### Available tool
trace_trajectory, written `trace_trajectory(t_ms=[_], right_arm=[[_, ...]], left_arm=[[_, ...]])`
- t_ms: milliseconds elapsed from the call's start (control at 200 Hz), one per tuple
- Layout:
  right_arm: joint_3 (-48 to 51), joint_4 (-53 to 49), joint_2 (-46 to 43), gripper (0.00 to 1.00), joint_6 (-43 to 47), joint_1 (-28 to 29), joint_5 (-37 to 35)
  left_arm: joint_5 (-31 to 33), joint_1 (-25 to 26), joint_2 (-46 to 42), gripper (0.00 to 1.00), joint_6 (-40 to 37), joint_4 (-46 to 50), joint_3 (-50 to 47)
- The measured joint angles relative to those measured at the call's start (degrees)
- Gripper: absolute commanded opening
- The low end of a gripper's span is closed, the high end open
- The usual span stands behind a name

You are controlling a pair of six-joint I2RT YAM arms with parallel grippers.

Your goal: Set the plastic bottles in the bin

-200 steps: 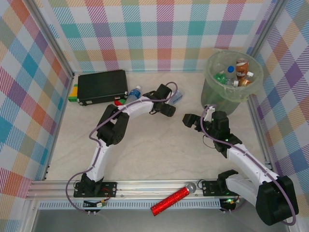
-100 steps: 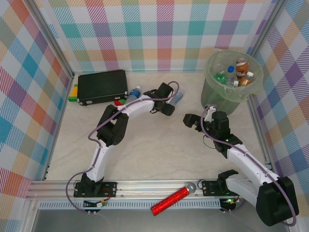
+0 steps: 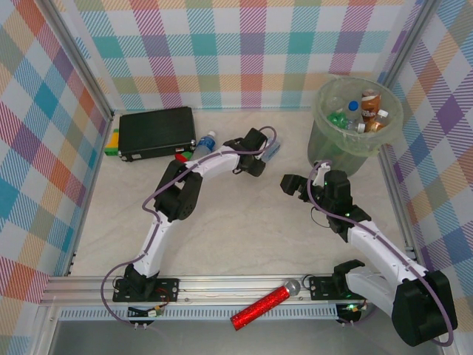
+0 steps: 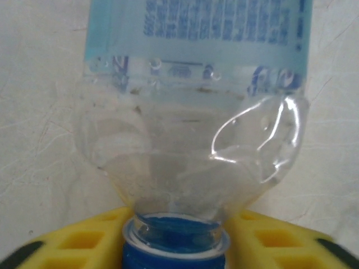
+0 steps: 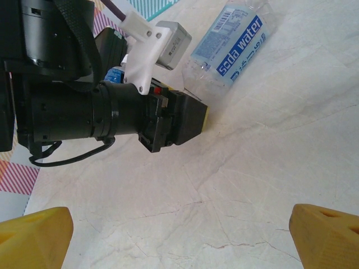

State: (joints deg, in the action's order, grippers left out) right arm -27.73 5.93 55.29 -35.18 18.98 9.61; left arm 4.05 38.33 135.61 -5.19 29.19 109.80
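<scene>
The arms (image 3: 377,248) are white with black joints (image 3: 177,201), purple cables (image 5: 119,8), yellow fingers (image 5: 36,227).

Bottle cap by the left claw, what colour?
The cap is blue, clearest in the left wrist view.

Top view: illumination bright, even and diffuse, from above. Shadows on the tabletop (image 3: 244,222) are faint and soft-edged, sitting close under the arms. Focus sharp corner to corner; no blown highlights.

Left wrist view: very close range, overall soft. The bottle (image 4: 190,140) carries a white curved glare streak on its crumpled right shoulder; label print is blurred and unreadable.

Right wrist view: well lit, midground crisp, the label (image 5: 238,39) lettering legible. Yellow fingertips (image 5: 322,230) at the lower corners are soft. A diffuse shadow lies under the left arm (image 5: 84,117).
</scene>
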Motion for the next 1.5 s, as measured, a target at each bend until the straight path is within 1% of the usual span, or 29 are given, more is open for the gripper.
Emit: trace_trajectory(t_ms=[180, 245, 345, 425, 560, 755, 810, 980, 1105, 1195, 1340, 1500], right_arm=[[0.00, 0.02, 0.00, 0.99, 0.00, 0.02, 0.00], [0.00, 0.02, 0.00, 0.99, 0.00, 0.00, 0.00], [0.00, 0.02, 0.00, 0.99, 0.00, 0.00, 0.00], [0.00, 0.00, 0.00, 0.99, -0.02, 0.02, 0.00], [0.00, -0.55, 0.00, 0.99, -0.57, 0.00, -0.17], [-0.72, -1.33, 0.00, 0.99, -1.95, 0.00, 0.70], [-2.16, -2.16, 0.00, 1.00, -1.92, 0.00, 2.36], [-11.13, -5.40, 1.40, 0.94, -1.70, 0.00, 7.85], [-20.57, -8.68, 6.86, 0.89, -1.29, 0.02, 12.26], [-25.51, -10.62, 11.43, 0.85, -1.68, 0.02, 16.13], [-29.31, -13.22, 16.92, 0.82, -2.60, 0.02, 20.79], [-30.71, -14.88, 18.29, 0.78, -3.58, 0.02, 25.18]], left_arm=[[0.09, 0.02, 0.00, 0.22, -0.02, 0.04, -0.02], [0.07, 0.02, -0.28, 0.16, 0.00, -0.87, -0.68], [-0.02, 0.02, -3.45, 0.16, 0.72, -3.23, -6.10], [-0.15, 0.02, -8.33, 0.17, 1.79, -5.40, -12.72], [-0.55, 0.33, -18.97, 0.17, 3.93, -10.10, -23.54], [-1.01, 3.32, -34.05, 0.18, 6.36, -17.92, -36.17], [-1.46, 4.68, -37.79, 0.18, 7.21, -20.06, -39.82], [-1.60, 8.26, -46.49, 0.18, 8.66, -23.67, -48.94], [-1.44, 10.12, -51.80, 0.19, 8.92, -25.05, -53.88], [-1.40, 11.06, -55.56, 0.19, 9.07, -25.35, -56.57], [-1.44, 11.96, -60.22, 0.19, 9.05, -26.03, -59.10], [-1.60, 12.24, -61.81, 0.19, 9.03, -26.10, -59.87]])
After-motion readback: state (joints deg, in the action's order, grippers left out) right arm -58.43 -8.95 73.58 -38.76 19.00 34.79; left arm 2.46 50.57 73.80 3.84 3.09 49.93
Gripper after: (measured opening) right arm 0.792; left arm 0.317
